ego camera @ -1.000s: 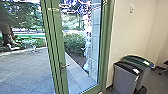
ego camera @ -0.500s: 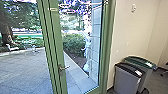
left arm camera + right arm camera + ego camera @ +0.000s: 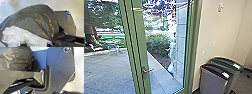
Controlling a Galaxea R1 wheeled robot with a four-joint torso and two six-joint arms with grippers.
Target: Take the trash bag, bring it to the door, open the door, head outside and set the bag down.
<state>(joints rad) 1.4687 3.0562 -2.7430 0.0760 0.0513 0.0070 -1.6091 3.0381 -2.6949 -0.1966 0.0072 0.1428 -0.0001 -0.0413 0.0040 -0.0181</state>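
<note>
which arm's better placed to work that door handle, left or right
Probably right: the trash bag looms close to the left wrist camera, so that arm seems busy. The door handle lies left of centre, though.

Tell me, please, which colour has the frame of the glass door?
The door frame is green; it shows best in the head view.

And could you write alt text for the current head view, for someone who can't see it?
A green-framed glass door with a metal lever handle, and beyond it a paved yard with a tree and bushes. Indoors at right, a black-topped grey bin stands before a green-topped one, near a pale wall.
</note>
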